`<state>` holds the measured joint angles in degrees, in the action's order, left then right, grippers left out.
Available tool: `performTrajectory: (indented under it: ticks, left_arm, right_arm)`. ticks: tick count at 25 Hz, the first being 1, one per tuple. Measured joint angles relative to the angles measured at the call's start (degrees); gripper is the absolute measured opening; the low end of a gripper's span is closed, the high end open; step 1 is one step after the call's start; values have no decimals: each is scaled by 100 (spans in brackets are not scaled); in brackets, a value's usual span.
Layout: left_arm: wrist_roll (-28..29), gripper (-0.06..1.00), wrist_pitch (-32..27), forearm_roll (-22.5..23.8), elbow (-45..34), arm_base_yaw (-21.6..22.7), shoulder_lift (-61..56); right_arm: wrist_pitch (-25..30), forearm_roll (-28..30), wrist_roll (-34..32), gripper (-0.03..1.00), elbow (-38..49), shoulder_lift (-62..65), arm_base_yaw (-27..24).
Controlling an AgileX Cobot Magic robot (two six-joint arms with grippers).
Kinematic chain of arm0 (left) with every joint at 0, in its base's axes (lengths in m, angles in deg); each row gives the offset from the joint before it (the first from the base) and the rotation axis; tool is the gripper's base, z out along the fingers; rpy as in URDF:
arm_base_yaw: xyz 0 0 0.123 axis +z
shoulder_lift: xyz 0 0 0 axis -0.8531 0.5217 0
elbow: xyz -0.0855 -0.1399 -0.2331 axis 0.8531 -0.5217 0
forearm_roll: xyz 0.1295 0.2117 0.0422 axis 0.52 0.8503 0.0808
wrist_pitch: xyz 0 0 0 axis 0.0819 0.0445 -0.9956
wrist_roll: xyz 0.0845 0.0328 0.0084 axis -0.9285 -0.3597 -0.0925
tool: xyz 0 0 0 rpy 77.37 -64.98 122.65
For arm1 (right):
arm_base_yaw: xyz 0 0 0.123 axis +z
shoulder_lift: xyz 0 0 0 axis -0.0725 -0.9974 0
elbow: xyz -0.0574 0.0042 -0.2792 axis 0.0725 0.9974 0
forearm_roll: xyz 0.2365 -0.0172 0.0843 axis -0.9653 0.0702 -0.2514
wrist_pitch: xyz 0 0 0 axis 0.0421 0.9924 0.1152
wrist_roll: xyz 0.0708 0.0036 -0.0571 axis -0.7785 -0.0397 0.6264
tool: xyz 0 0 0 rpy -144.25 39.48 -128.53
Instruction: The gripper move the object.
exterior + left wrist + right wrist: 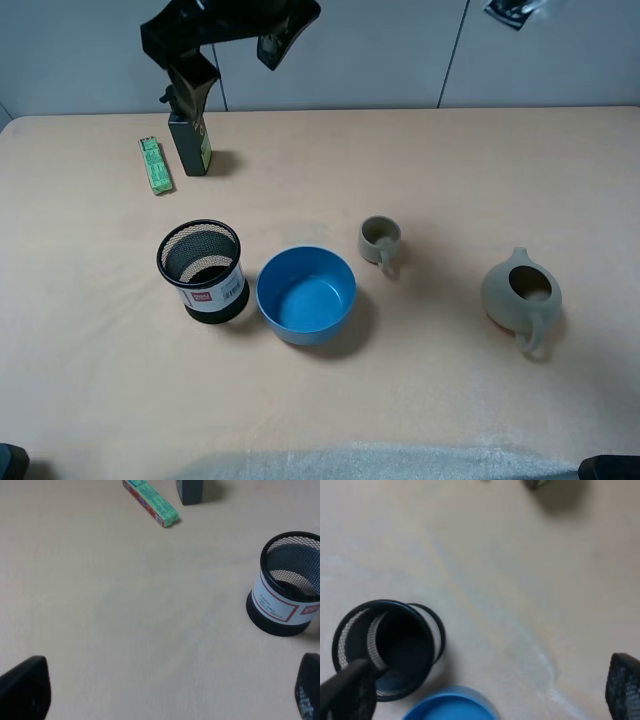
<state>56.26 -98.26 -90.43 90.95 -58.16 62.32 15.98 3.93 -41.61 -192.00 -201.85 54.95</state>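
On the beige table (420, 400), the black mesh pen cup (203, 270) stands upright toward the left side, its white-and-red label facing the near edge, just beside the blue bowl (306, 295) on the bowl's left; whether they touch cannot be told. Nothing holds the cup. Right of the bowl sit 1 small beige mug (380, 243) and, farther right, 1 grey-beige teapot (521, 296). At the far left, 1 green pack (155, 165) lies flat next to 1 dark upright pump bottle (190, 143). Right gripper (485, 692): jaws spread wide, empty, looking down on the cup's rim and the bowl's edge from above. Left gripper (165, 690): jaws likewise wide apart, empty, over bare table with the cup off to one side. A dark arm (215, 35) hangs over the far-left corner, above the bottle.
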Motion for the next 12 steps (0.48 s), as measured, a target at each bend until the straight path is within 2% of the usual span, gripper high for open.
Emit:
performTrajectory:
  ticks: [12]
  left_arm:
    - [0, 99, 0, 0, 0, 0, 0]
  right_arm:
    - [11, 158, -6, 69, 1526, 1337, -746]
